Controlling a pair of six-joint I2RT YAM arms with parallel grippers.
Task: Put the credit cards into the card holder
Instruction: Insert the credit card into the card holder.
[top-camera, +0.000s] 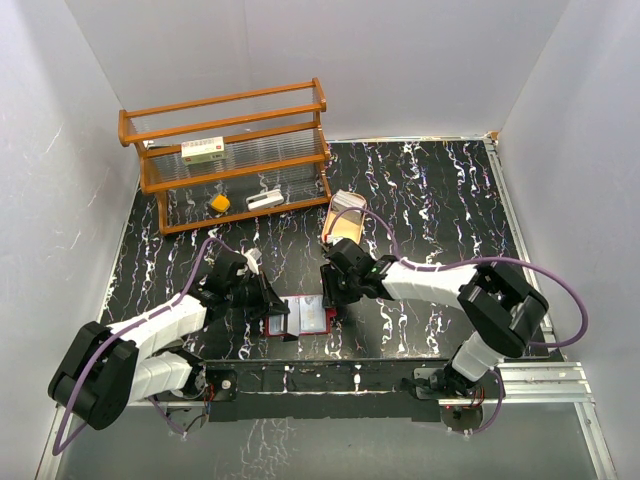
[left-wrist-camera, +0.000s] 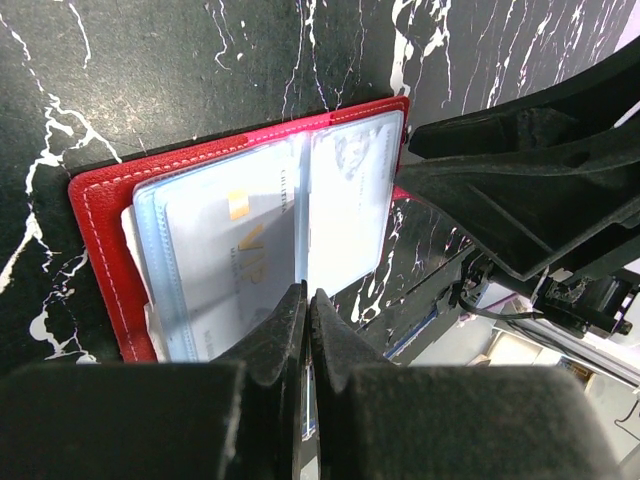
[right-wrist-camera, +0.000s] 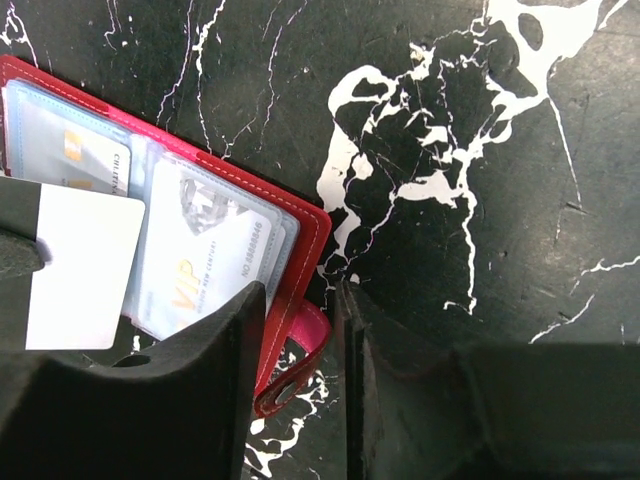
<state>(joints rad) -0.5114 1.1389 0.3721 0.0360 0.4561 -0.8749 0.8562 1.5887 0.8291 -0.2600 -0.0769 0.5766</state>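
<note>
While the card holder (top-camera: 312, 320) lies spread open on the black, white-veined desk (top-camera: 430, 200), close in front of the arms' bases, two robot arms meet over it from either side. Well behind the holder and off to its left stands an orange wooden rack (top-camera: 230, 105) with a white red-labelled box (top-camera: 203, 150) on one shelf. At the holder's left edge, the left arm's fingers (left-wrist-camera: 280, 335) are pressed almost together. They pinch a blank, pale credit card (right-wrist-camera: 85, 265) that stands over the holder's left page. How far its lower edge has entered a pocket cannot be made out.

The holder itself shows a red stitched border and clear sleeves. Printed cards (left-wrist-camera: 235, 250) lettered "VIP" already sit behind the plastic on both pages.

At the holder's right edge, the right arm's fingers (right-wrist-camera: 210, 380) are parted by only a narrow gap and grip nothing. One finger hangs over the holder's right border, the other over bare desk. The holder's snap tab (right-wrist-camera: 300, 350) curls out into the gap between them; whether either finger touches it cannot be told. Behind the holder, slightly to its right, a tan oval tray (top-camera: 350, 200) rests on the desk.
</note>
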